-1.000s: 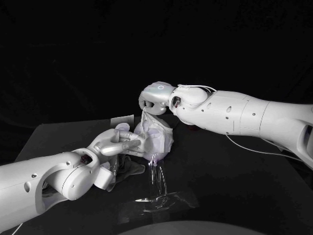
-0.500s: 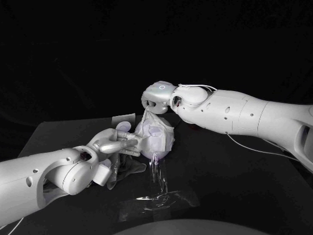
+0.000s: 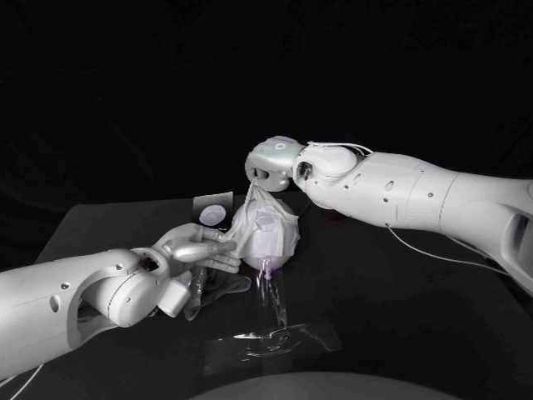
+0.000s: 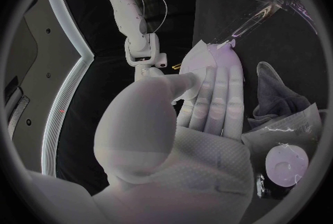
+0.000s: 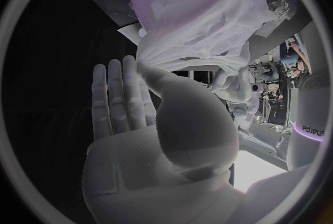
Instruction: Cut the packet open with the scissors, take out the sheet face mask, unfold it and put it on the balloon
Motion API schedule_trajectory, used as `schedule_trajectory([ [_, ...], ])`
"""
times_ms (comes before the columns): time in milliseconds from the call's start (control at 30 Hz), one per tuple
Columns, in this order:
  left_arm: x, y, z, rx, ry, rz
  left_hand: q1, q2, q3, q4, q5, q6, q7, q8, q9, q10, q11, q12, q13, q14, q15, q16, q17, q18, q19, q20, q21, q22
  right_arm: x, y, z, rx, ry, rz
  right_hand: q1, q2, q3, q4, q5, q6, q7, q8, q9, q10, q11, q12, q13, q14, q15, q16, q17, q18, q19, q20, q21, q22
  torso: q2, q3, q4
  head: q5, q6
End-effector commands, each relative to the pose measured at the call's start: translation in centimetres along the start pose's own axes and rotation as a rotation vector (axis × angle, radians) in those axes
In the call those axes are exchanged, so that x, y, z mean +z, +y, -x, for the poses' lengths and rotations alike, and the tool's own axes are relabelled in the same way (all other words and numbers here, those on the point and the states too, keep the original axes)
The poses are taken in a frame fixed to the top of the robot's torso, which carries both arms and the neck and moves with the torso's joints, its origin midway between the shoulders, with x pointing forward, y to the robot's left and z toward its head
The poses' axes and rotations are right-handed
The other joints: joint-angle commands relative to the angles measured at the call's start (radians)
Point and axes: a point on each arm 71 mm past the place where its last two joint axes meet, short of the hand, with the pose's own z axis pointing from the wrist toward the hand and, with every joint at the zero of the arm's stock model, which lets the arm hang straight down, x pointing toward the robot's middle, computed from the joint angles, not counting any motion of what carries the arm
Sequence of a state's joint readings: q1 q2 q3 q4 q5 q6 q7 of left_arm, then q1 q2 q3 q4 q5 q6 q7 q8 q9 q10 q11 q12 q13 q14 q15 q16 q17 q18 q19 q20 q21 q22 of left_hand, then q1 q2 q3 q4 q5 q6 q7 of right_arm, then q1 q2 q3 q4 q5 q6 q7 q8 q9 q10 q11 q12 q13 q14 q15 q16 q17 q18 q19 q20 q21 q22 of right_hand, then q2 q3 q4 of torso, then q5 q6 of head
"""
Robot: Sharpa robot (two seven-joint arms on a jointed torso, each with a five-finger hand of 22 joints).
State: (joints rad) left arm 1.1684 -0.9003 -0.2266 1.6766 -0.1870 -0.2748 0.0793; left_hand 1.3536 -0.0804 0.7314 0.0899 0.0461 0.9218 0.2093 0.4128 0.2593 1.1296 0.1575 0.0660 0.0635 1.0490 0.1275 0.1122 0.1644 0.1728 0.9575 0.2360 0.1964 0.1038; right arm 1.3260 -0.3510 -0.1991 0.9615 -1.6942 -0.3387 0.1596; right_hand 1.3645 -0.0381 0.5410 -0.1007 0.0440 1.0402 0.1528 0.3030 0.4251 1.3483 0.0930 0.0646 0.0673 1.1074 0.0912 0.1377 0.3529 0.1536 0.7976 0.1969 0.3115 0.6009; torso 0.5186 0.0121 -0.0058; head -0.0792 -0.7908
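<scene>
The silver right hand [image 3: 264,171] pinches the top of the white sheet face mask [image 3: 281,237] just above the pale lilac balloon [image 3: 263,263], and the mask hangs lengthwise down over it. The silver left hand [image 3: 201,248] pinches the mask's edge at the balloon's side.

We see a black tabletop [image 3: 416,304] under a black backdrop that takes up everything behind its far edge. Close to the near edge, about midway along it, the flat base of a clear plastic stand [image 3: 272,340] lies on the tabletop, catching pale glints of light. A thin clear stem rises from this base toward the middle of the tabletop. In the left wrist view we make out the same stand as a bright, glassy streak. On the side of the stem toward the tabletop's left edge, a dark grey crumpled cloth [image 4: 274,103] lies bunched in soft folds on the tabletop. We cannot tell whether it touches the stem.
</scene>
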Motion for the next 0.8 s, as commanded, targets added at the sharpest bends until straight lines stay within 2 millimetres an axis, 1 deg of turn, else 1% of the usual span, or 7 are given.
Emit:
schedule_trajectory([
  [33, 0.1, 0.15, 0.13, -0.004, -0.013, 0.025, -0.009, 0.001, 0.003, 0.007, 0.004, -0.005, -0.005, 0.008, -0.001, 0.005, -0.003, -0.001, -0.001, 0.007, -0.001, 0.008, 0.001, 0.012, -0.001, 0.003, 0.0, -0.002, 0.15, 0.08, 0.0, 0.006, -0.001, -0.003, 0.013, -0.001, 0.003, -0.001, 0.004, -0.003, 0.005, 0.001, 0.0, -0.006, 0.001, -0.003, 0.0, -0.01, 0.001, -0.007, -0.002, 0.012, -0.011, 0.001, 0.004, 0.002, 0.0, 0.0008, -0.0006, 0.003, -0.002],
  [233, 0.18, 0.21, 0.47, -0.015, -0.039, 0.026, -0.012, 0.007, 0.012, 0.015, 0.004, -0.004, -0.007, 0.011, 0.0, 0.008, -0.004, 0.0, 0.0, 0.008, -0.002, 0.009, 0.002, 0.012, 0.001, 0.003, 0.0, -0.004, 0.26, 0.26, -0.06, 0.01, -0.003, 0.001, 0.012, -0.003, 0.0, -0.002, 0.004, -0.004, 0.006, 0.001, 0.0, -0.008, 0.002, -0.002, 0.0, -0.012, 0.003, -0.009, -0.002, 0.012, -0.014, 0.002, 0.004, 0.004, 0.001, 0.0003, -0.0012, 0.004, -0.003],
  [300, 0.21, 0.22, 0.61, -0.022, -0.051, 0.026, -0.015, 0.009, 0.015, 0.02, 0.004, -0.004, -0.007, 0.012, 0.001, 0.008, -0.004, 0.0, 0.0, 0.008, -0.002, 0.01, 0.003, 0.012, 0.001, 0.003, -0.001, -0.005, 0.3, 0.3, -0.11, 0.012, -0.003, 0.001, 0.01, -0.006, -0.002, -0.002, 0.004, -0.004, 0.007, 0.001, 0.0, -0.011, 0.003, -0.002, 0.0, -0.014, 0.004, -0.011, -0.003, 0.011, -0.017, 0.003, 0.003, 0.005, 0.001, 0.0001, -0.0004, 0.005, -0.005],
  [333, 0.22, 0.24, 0.69, -0.026, -0.056, 0.026, -0.027, 0.016, 0.019, 0.035, 0.004, -0.006, -0.007, 0.012, 0.0, 0.009, -0.004, -0.001, 0.0, 0.008, -0.002, 0.01, 0.003, 0.012, 0.002, 0.004, -0.002, -0.008, 0.32, 0.33, -0.14, 0.013, -0.002, 0.002, 0.009, -0.007, -0.004, -0.002, 0.004, -0.004, 0.007, 0.001, 0.0, -0.012, 0.003, -0.002, 0.0, -0.015, 0.005, -0.012, -0.003, 0.011, -0.019, 0.004, 0.003, 0.005, 0.001, 0.0001, -0.0005, 0.006, -0.005],
  [467, 0.28, 0.37, 0.93, -0.035, -0.063, 0.039, -0.041, 0.024, 0.027, 0.051, 0.004, -0.008, -0.006, 0.013, 0.0, 0.007, -0.003, -0.001, 0.0, 0.006, -0.002, 0.01, 0.004, 0.012, 0.002, 0.006, -0.005, -0.011, 0.41, 0.42, -0.29, 0.018, 0.002, 0.001, 0.006, -0.011, -0.008, -0.002, 0.004, -0.006, 0.008, 0.0, 0.0, -0.021, 0.005, -0.003, -0.001, -0.021, 0.008, -0.016, -0.004, 0.01, -0.026, 0.006, -0.002, 0.005, 0.0, 0.0008, -0.001, 0.009, -0.008],
  [600, 0.34, 0.53, 1.03, -0.04, -0.055, 0.057, -0.046, 0.023, 0.029, 0.055, 0.003, -0.008, -0.006, 0.013, 0.0, 0.007, -0.003, -0.001, 0.0, 0.005, -0.002, 0.01, 0.004, 0.012, 0.001, 0.006, -0.006, -0.013, 0.47, 0.45, -0.41, 0.02, 0.005, -0.002, 0.006, -0.011, -0.009, -0.002, 0.004, -0.008, 0.01, -0.002, 0.0, -0.026, 0.007, -0.003, -0.001, -0.026, 0.01, -0.02, -0.005, 0.01, -0.03, 0.008, -0.005, 0.004, 0.0, 0.001, -0.0001, 0.011, -0.011],
  [800, 0.41, 0.9, 0.9, -0.038, -0.015, 0.105, -0.045, 0.008, 0.035, 0.045, 0.004, -0.01, -0.008, 0.015, 0.0, 0.003, -0.004, -0.002, -0.001, 0.002, -0.002, 0.009, 0.005, 0.012, 0.002, 0.006, -0.009, -0.017, 0.54, 0.32, -0.52, 0.02, 0.004, -0.02, 0.006, -0.012, -0.011, -0.003, 0.004, -0.012, 0.011, -0.005, -0.001, -0.033, 0.009, -0.003, -0.001, -0.031, 0.012, -0.023, -0.005, 0.01, -0.035, 0.01, -0.009, 0.003, 0.0, 0.0004, 0.0001, 0.014, -0.012],
])
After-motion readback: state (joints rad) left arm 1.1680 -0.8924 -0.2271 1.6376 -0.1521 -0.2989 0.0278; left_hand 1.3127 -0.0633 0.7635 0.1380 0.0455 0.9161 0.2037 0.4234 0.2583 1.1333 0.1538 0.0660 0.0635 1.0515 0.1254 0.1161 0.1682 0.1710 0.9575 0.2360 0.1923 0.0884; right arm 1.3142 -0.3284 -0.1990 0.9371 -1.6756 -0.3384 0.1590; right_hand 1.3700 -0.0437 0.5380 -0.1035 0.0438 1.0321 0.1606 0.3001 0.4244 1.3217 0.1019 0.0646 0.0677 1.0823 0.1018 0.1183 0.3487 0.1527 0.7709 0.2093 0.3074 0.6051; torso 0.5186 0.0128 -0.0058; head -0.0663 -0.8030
